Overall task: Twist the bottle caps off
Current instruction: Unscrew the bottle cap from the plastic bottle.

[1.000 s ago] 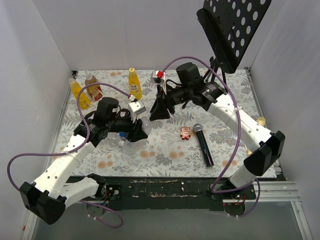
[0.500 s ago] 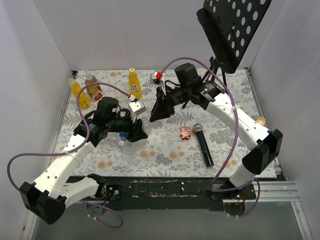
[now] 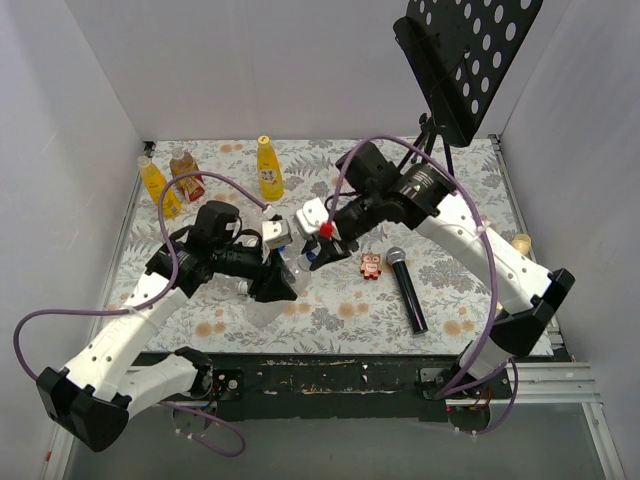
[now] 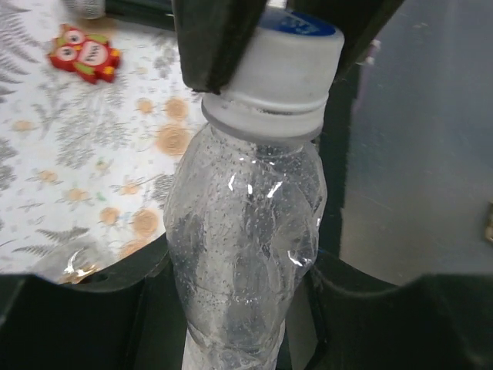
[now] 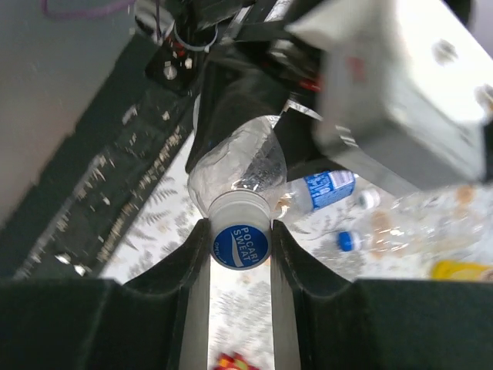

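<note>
My left gripper (image 4: 243, 308) is shut on the body of a clear crumpled bottle (image 4: 246, 254) and holds it off the table near the middle (image 3: 293, 268). The bottle's white cap (image 5: 239, 240) has a blue printed top. My right gripper (image 5: 239, 254) is shut on that bottle cap (image 4: 281, 65), one finger (image 4: 212, 38) pressed to each side. In the top view the right gripper (image 3: 312, 255) meets the left gripper (image 3: 280, 282) and the cap's blue top shows between them.
Two yellow juice bottles (image 3: 268, 168) (image 3: 158, 190) and a brown bottle (image 3: 186, 175) stand at the back left. A blue-labelled clear bottle (image 5: 323, 189) and another with a blue cap (image 5: 347, 241) lie below. An owl toy (image 3: 371, 266), a microphone (image 3: 408, 290) and a music stand (image 3: 460, 60) are to the right.
The right arm came to the bottle held by the left gripper, and its jaws shut on the cap. The left gripper shifted slightly with the bottle.
</note>
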Available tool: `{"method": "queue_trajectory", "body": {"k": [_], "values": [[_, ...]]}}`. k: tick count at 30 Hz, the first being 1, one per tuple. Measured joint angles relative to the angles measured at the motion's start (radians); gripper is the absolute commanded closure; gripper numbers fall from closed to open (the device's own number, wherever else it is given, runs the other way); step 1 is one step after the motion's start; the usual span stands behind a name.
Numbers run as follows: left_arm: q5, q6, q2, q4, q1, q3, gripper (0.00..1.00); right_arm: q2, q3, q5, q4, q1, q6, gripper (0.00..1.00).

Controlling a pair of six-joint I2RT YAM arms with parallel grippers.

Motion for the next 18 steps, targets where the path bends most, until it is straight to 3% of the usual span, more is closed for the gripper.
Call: {"method": "queue_trajectory", "body": {"k": [6,11,12,15,16,18], "values": [[0.158,0.068,0.037,-0.066,-0.029,0.002,1.00,-0.126,-0.078,0.153,-0.080,0.137,-0.402,0.99],[0.200,0.094,0.074,-0.099,-0.038,0.003,1.00,-0.171,-0.129,0.292,-0.079,0.207,-0.536,0.95],[0.196,0.094,0.078,-0.102,-0.038,0.003,1.00,-0.172,-0.136,0.305,-0.072,0.209,-0.537,0.86],[0.178,0.087,0.081,-0.106,-0.037,0.003,1.00,-0.172,-0.149,0.327,-0.031,0.209,-0.423,0.43],[0.173,0.083,0.080,-0.106,-0.037,0.003,1.00,-0.172,-0.150,0.330,-0.017,0.209,-0.364,0.35],[0.132,0.060,0.079,-0.078,-0.037,0.004,1.00,-0.172,-0.156,0.278,0.026,0.202,-0.219,0.30]]}}
